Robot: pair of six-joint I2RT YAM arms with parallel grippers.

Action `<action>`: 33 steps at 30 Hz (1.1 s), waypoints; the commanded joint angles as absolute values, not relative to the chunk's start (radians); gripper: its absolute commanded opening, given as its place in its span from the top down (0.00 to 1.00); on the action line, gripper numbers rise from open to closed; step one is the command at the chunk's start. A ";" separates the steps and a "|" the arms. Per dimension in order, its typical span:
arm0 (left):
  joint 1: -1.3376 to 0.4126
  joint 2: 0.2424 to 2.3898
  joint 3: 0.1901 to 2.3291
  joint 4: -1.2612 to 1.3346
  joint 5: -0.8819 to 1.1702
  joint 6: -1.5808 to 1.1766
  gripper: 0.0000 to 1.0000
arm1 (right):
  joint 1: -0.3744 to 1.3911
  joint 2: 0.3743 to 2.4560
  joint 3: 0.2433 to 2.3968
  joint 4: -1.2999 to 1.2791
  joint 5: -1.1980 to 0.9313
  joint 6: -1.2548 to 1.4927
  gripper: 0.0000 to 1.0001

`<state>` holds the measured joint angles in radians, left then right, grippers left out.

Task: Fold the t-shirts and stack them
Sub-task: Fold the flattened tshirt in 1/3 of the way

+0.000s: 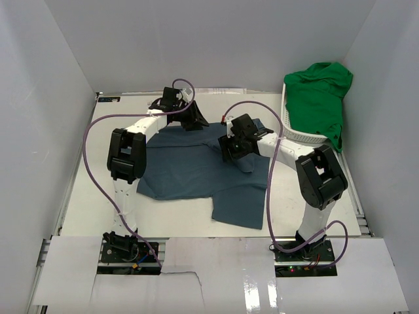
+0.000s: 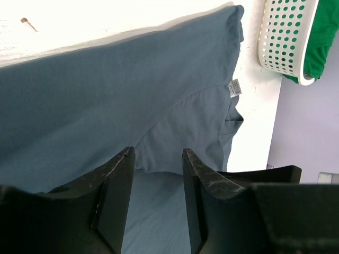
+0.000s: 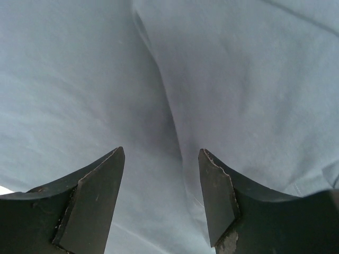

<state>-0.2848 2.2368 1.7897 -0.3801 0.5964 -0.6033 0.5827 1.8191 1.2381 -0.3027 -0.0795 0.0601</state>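
Note:
The slate-blue t-shirt [image 1: 190, 173] lies spread and partly rumpled on the white table, its small neck label [image 2: 234, 88] showing. My left gripper [image 1: 195, 121] is at the shirt's far edge. In the left wrist view its jaws [image 2: 157, 153] stand apart well above the cloth [image 2: 132, 95], over a curved fold. My right gripper [image 1: 237, 152] is low over the shirt's right part, and its jaws [image 3: 161, 152] are open astride a raised crease in the cloth [image 3: 238, 79]. The bright green t-shirt [image 1: 319, 95] lies heaped in the basket, hanging over its rim.
The white lattice basket [image 1: 294, 127] stands at the table's far right corner and also shows in the left wrist view [image 2: 275, 42] with the green cloth [image 2: 323, 32]. White walls close in the table on three sides. Purple cables loop above both arms.

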 commanded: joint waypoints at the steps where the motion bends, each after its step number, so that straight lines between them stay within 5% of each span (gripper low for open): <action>1: -0.288 2.224 1.821 -0.359 0.627 -0.609 0.49 | 0.604 1.839 1.310 -0.275 -0.110 0.052 0.36; 33: -0.288 2.279 1.689 -0.302 0.632 -0.594 0.48 | 0.601 2.079 1.551 -0.342 -0.086 0.011 0.36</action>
<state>-0.2852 2.3188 1.7088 -0.3016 0.6369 -0.6102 0.6163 2.0899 1.5169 -0.3248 -0.1074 0.0353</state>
